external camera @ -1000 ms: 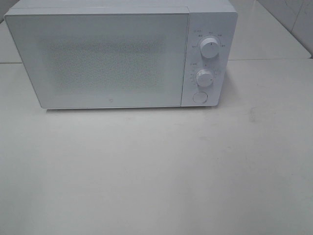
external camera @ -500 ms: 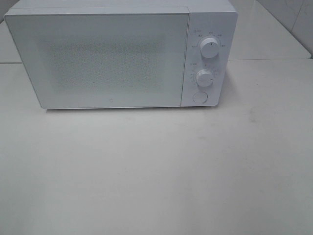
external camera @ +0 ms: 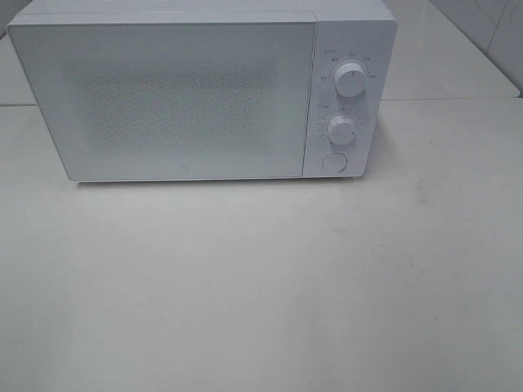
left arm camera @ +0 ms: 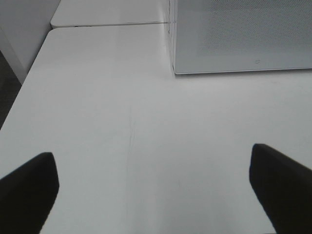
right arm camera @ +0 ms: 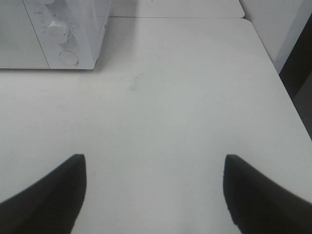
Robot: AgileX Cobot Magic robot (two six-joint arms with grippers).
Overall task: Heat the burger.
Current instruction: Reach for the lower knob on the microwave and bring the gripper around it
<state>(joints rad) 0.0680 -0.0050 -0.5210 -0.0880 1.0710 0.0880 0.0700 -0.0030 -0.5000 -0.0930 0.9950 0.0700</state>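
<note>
The burger is out of view in every frame. A white microwave [external camera: 204, 90] stands at the back of the table with its door shut, and its two knobs [external camera: 349, 82] and round button [external camera: 333, 162] sit on its right panel. Neither arm shows in the exterior high view. In the left wrist view my left gripper [left arm camera: 156, 187] is open over bare tabletop, well in front of the microwave's left corner [left arm camera: 234, 39]. In the right wrist view my right gripper [right arm camera: 155, 192] is open and empty, well back from the microwave's control panel [right arm camera: 63, 36].
The white table [external camera: 261, 286] stretches in front of the microwave. Its left edge [left arm camera: 22, 97] and right edge [right arm camera: 278, 78] show in the wrist views, with dark floor beyond. A seam [external camera: 449, 100] joins a second table behind.
</note>
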